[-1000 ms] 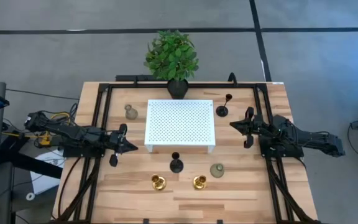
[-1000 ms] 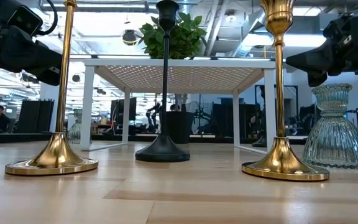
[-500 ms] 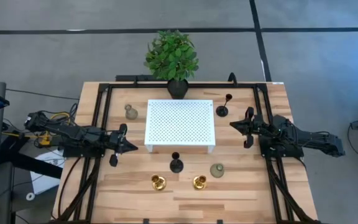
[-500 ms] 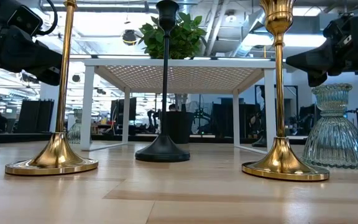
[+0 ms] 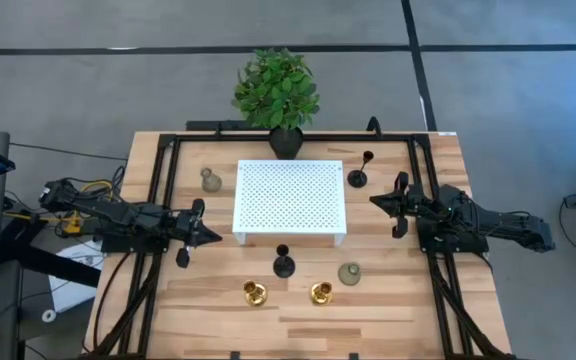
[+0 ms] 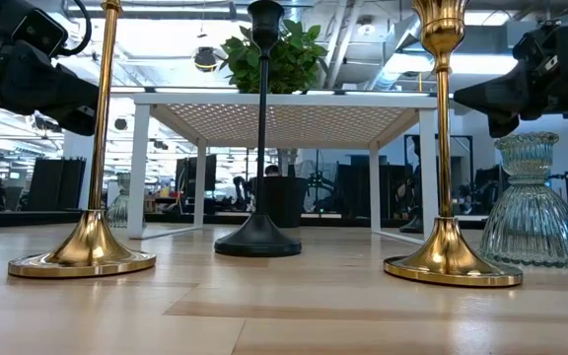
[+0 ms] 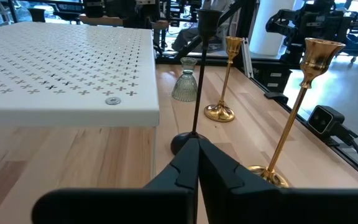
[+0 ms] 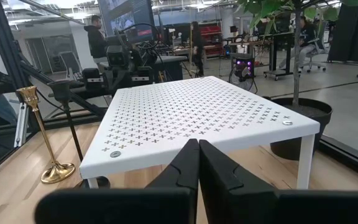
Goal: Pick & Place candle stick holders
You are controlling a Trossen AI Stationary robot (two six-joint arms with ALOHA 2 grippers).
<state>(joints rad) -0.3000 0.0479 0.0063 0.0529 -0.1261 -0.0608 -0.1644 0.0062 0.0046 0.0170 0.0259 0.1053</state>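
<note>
The wooden table (image 5: pixel 388 300) carries everything, and the white perforated platform (image 5: pixel 290 197) at its middle serves as the landmark here. Behind the platform, at the table's far edge, stands the potted green plant (image 5: pixel 276 90). The left arm waits off the platform's left side, its left gripper (image 5: pixel 214 236) pointing at the platform's front left corner with fingers pressed together and holding nothing. The right arm mirrors it on the platform's right side, the right gripper (image 5: pixel 373 201) near the right edge, fingers likewise closed on nothing (both hang clear of the tabletop in the low view).

All six candle stick holders stand on the table around the platform, none on top of it. In front of the platform, near its middle, stands a black holder (image 5: pixel 284 263) with a thin stem and round base. Farther forward are two gold holders, the left gold holder (image 5: pixel 255 292) and the right gold holder (image 5: pixel 321 292), with a grey-green bulbous holder (image 5: pixel 349 273) just right of the latter. Another grey-green holder (image 5: pixel 210 180) stands beside the platform's back left corner. The second black holder (image 5: pixel 358 176) stands beside the back right corner, between platform and right arm.
</note>
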